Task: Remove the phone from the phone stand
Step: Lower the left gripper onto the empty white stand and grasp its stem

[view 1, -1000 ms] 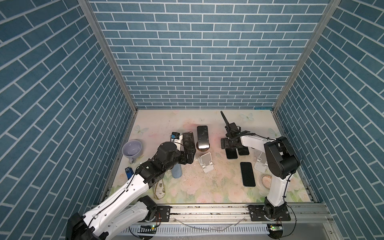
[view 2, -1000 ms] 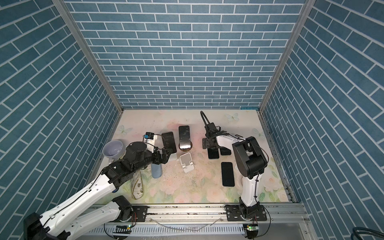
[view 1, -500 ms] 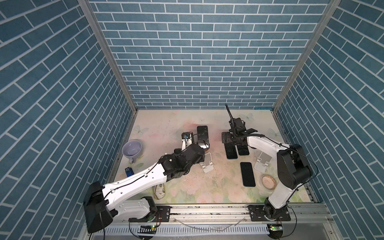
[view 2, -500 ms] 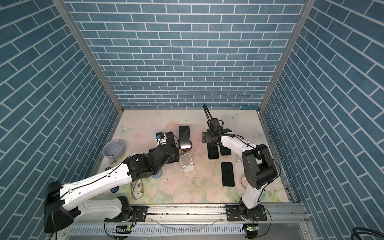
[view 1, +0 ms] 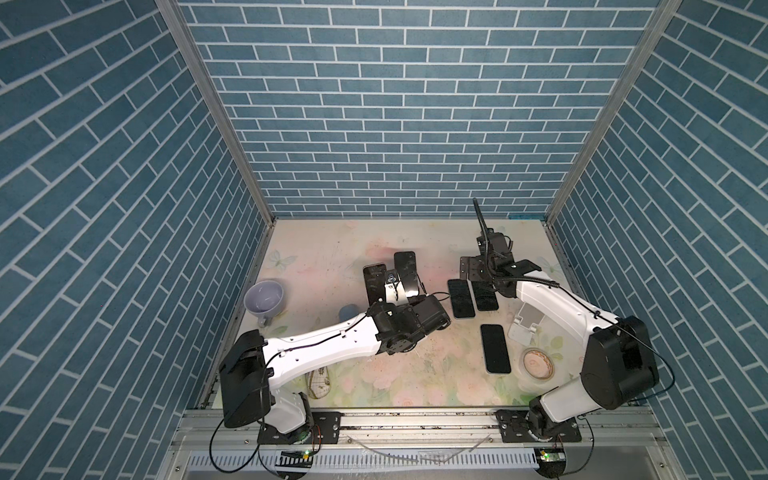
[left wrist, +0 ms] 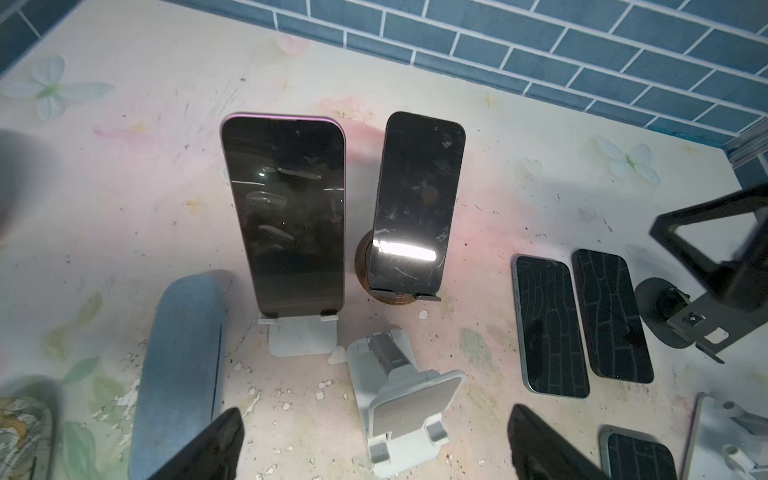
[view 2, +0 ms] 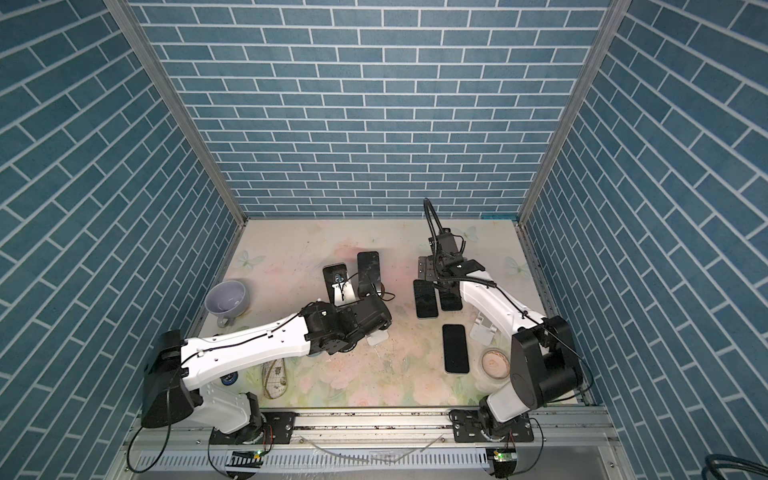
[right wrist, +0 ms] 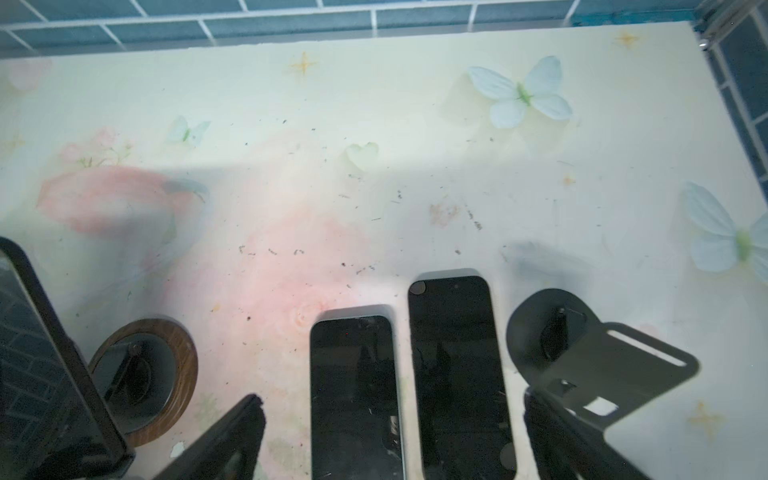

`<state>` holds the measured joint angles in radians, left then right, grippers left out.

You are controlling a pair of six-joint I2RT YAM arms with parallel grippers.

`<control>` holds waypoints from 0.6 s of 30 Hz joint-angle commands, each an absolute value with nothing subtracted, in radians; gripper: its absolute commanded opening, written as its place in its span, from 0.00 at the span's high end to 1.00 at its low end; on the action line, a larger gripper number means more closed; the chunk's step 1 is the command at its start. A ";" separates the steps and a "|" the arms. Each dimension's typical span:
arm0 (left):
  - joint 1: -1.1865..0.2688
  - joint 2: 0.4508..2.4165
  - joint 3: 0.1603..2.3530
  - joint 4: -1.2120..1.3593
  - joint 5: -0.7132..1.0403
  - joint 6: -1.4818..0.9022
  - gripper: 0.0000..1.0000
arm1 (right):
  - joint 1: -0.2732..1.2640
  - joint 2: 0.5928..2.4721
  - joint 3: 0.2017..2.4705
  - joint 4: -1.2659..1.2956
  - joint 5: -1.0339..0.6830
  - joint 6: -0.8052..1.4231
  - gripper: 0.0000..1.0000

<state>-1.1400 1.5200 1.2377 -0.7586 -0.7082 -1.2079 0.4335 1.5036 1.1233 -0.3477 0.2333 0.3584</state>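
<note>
2 phones sit in stands, and the left wrist view shows both. The phone with the purple edge [left wrist: 286, 216] leans back on a white stand [left wrist: 301, 336], with its lower edge caught behind 2 small lips. Just beside it, the black phone [left wrist: 415, 203] leans in the same way on a round wooden stand [left wrist: 386, 291]. In a top view they are a little left of the middle of the frame, on the table [view 1: 332, 245]. I cannot tell which of the 2 you should take.

I judge either phone to be a light, stiff slab with a smooth glass front, so it is slippery and may crack if it drops. Take hold across the 2 long side edges, in the upper half, where nothing blocks the fingers. Lift it along its lean, so that the bottom edge clears the lips. A pull straight toward you would probably tip the light stand.

The left gripper [left wrist: 374, 449] is short of both phones, with its jaws wide apart and empty. An empty white stand [left wrist: 399, 399] is between it and the phones, so you should pass over it. The right gripper [right wrist: 390, 415] also has its jaws apart and holds nothing. It hangs over 2 flat phones [right wrist: 353, 395], right of the middle in both top views.
</note>
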 commanded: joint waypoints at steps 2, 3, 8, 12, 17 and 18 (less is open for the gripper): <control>-1.135 1.568 1.286 -0.770 -0.662 -1.267 0.00 | 0.398 1.462 1.066 -0.362 0.233 0.351 0.02; -1.133 1.576 1.288 -0.764 -0.652 -1.272 0.00 | 0.392 1.461 1.060 -0.361 0.226 0.349 0.01; -1.114 1.614 1.286 -0.715 -0.587 -1.279 0.00 | 0.369 1.450 1.032 -0.351 0.202 0.350 0.02; -1.100 1.670 1.309 -0.723 -0.553 -1.293 0.00 | 0.350 1.436 1.007 -0.335 0.177 0.351 0.01; -1.080 1.736 1.311 -0.697 -0.507 -1.323 0.00 | 0.331 1.427 0.988 -0.332 0.158 0.341 0.02; -1.079 1.747 1.318 -0.705 -0.509 -1.333 0.00 | 0.328 1.425 0.986 -0.332 0.154 0.339 0.01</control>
